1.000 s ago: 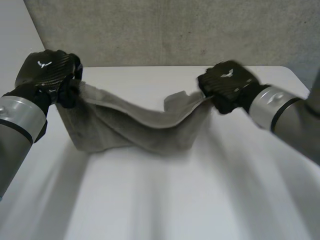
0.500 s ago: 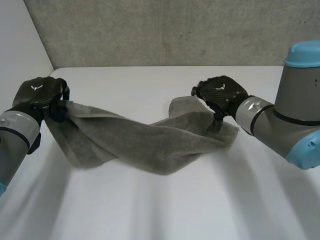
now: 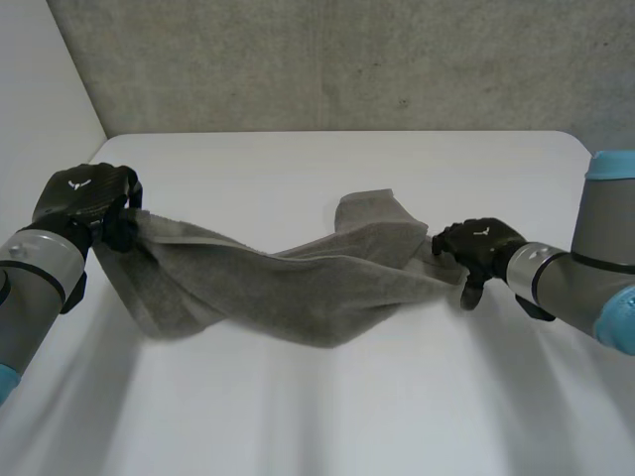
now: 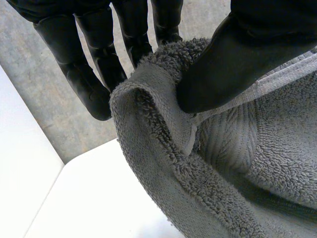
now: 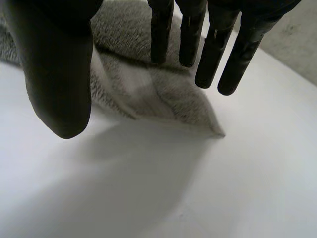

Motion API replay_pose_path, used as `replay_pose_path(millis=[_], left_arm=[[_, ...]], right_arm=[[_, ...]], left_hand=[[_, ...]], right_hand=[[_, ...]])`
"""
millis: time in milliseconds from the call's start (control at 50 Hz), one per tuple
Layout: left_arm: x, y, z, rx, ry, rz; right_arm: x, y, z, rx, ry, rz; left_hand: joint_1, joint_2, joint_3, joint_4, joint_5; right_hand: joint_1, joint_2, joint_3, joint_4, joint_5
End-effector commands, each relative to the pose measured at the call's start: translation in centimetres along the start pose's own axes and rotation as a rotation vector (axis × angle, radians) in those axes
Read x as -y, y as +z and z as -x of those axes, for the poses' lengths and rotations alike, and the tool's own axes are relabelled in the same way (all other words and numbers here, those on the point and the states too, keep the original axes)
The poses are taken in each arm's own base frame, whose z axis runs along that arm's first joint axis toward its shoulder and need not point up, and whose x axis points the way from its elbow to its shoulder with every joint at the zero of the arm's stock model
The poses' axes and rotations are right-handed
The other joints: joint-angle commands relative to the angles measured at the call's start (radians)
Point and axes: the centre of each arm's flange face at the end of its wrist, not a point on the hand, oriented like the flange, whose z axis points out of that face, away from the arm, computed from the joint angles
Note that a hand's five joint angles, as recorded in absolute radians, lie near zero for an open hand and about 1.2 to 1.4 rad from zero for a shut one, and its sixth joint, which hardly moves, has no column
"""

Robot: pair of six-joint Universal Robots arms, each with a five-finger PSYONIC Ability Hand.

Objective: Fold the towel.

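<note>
- Grey towel (image 3: pixel 298 283): twisted into a loose band across the white worktop (image 3: pixel 347 416). Its middle sags onto the surface and its left end is raised.
- Left hand (image 3: pixel 84 198): at the towel's left end, near the worktop's left edge. In the left wrist view the thumb (image 4: pixel 247 54) pins a rolled-over hem against the fingers (image 4: pixel 79 64), so the cloth is firmly pinched.
- Right hand (image 3: pixel 481 248): low at the towel's right end. In the right wrist view its fingers (image 5: pixel 213 54) are straight and held well apart from its thumb (image 5: pixel 54 74), and the towel's corner lies flat on the worktop beneath them. Whether the fingertips touch the cloth cannot be told.
- Grey concrete wall (image 3: pixel 347 59): behind the worktop's far edge.
</note>
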Motion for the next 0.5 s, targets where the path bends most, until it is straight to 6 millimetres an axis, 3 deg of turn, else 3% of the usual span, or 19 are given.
replay_pose_path(millis=[20, 80, 120, 140, 180, 320, 340, 360, 400, 420, 480, 500], left_arm=[[-0.1, 0.0, 0.0, 0.001, 0.0, 0.003], [-0.1, -0.1, 0.0, -0.001, 0.0, 0.004], [-0.2, -0.1, -0.1, -0.001, -0.001, 0.007], [-0.2, -0.1, -0.1, -0.001, -0.001, 0.007], [-0.2, -0.2, -0.2, -0.004, 0.0, 0.007], [0.4, -0.5, -0.6, -0.015, -0.006, -0.012], [0.8, -0.6, -0.6, -0.015, -0.016, -0.024], [0.8, -0.6, -0.6, -0.015, -0.016, -0.024], [3.2, -1.3, -0.3, -0.009, -0.075, -0.095], [3.2, -1.4, -0.3, -0.009, -0.076, -0.095], [8.0, -2.8, 0.5, -0.009, -0.231, -0.256], [8.0, -2.8, 0.5, -0.01, -0.232, -0.257]], right_arm=[[-1.6, 1.6, 0.9, 0.034, 0.015, 0.039], [-2.0, 2.1, 1.0, 0.041, 0.02, 0.047], [-2.1, 2.3, 1.1, 0.046, 0.031, 0.039], [-2.1, 2.3, 1.1, 0.046, 0.031, 0.039], [-1.5, 2.5, 0.8, 0.035, 0.069, 0.009], [0.7, 2.5, -0.7, -0.004, 0.17, -0.095], [2.3, 1.7, -1.3, -0.016, 0.178, -0.143], [2.3, 1.7, -1.3, -0.016, 0.178, -0.143], [6.9, -1.6, -2.2, -0.017, 0.159, -0.286], [6.9, -1.6, -2.2, -0.017, 0.159, -0.287], [12.8, -7.6, -3.6, -0.016, 0.134, -0.495], [12.9, -7.6, -3.6, -0.016, 0.133, -0.496]], left_hand=[[0.002, -0.081, -0.147, -0.119, -0.234], [0.002, -0.081, -0.147, -0.119, -0.234], [0.002, -0.081, -0.147, -0.119, -0.234], [0.002, -0.081, -0.147, -0.119, -0.234], [0.002, -0.081, -0.147, -0.119, -0.234], [0.002, -0.081, -0.147, -0.119, -0.234], [0.002, -0.081, -0.147, -0.119, -0.234], [0.002, -0.081, -0.147, -0.119, -0.234], [0.002, -0.081, -0.147, -0.119, -0.234], [0.002, -0.081, -0.147, -0.119, -0.234], [0.002, -0.081, -0.147, -0.119, -0.234], [0.002, -0.081, -0.147, -0.119, -0.234]], right_hand=[[0.059, 0.074, 0.049, 0.048, 0.038], [0.135, 0.15, 0.126, 0.124, 0.114], [0.444, 0.459, 0.435, 0.433, 0.423], [0.446, 0.461, 0.437, 0.435, 0.425], [0.873, 0.888, 0.863, 0.862, 0.852], [0.953, 0.968, 0.944, 0.942, 0.932], [0.953, 0.968, 0.944, 0.942, 0.932], [0.953, 0.968, 0.944, 0.942, 0.932], [0.953, 0.968, 0.944, 0.942, 0.932], [0.953, 0.968, 0.944, 0.942, 0.932], [0.953, 0.968, 0.944, 0.942, 0.932], [0.953, 0.968, 0.944, 0.942, 0.932]])
